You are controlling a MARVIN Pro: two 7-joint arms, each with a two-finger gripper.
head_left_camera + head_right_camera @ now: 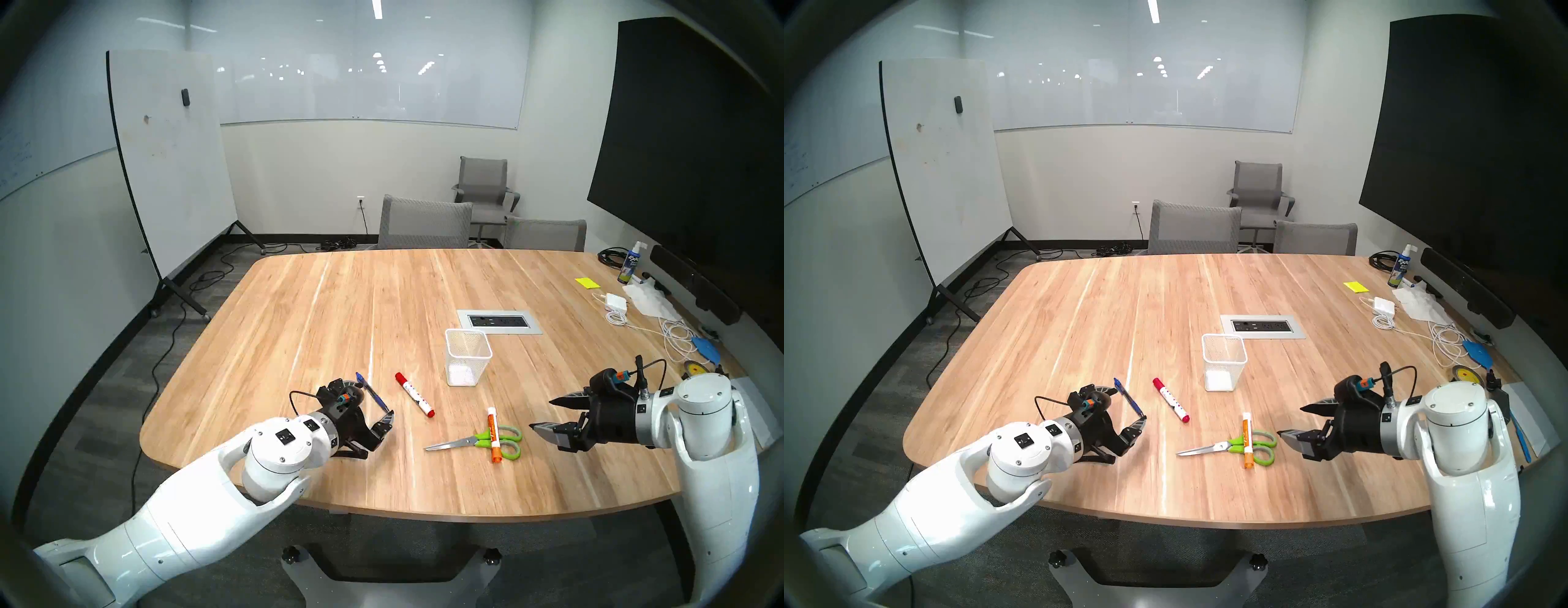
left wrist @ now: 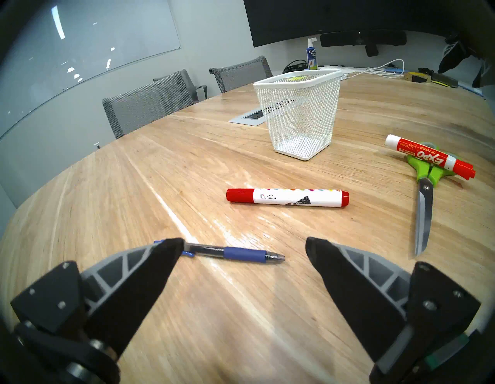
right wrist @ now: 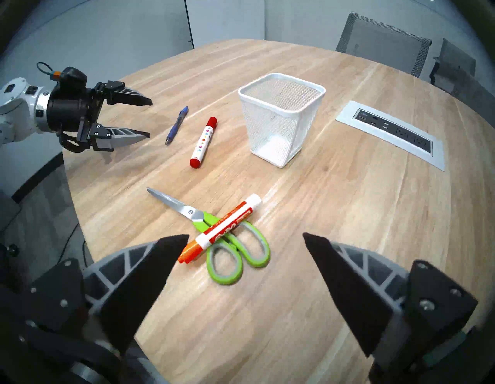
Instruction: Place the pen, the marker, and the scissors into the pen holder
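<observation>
Beside the empty pen holder [image 1: 468, 357], both arms are hovering with jaws gaping wide, gripping nothing: left gripper [image 1: 372, 406] over the pen [image 1: 372, 392], right gripper [image 1: 547, 414] nearing the scissors [image 1: 483, 443]. An orange marker [image 1: 494, 434] is lying across the handles and may roll off.

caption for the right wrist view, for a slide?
Open right gripper above orange-capped marker lying across green-handled scissors; empty mesh pen holder beyond.
</observation>
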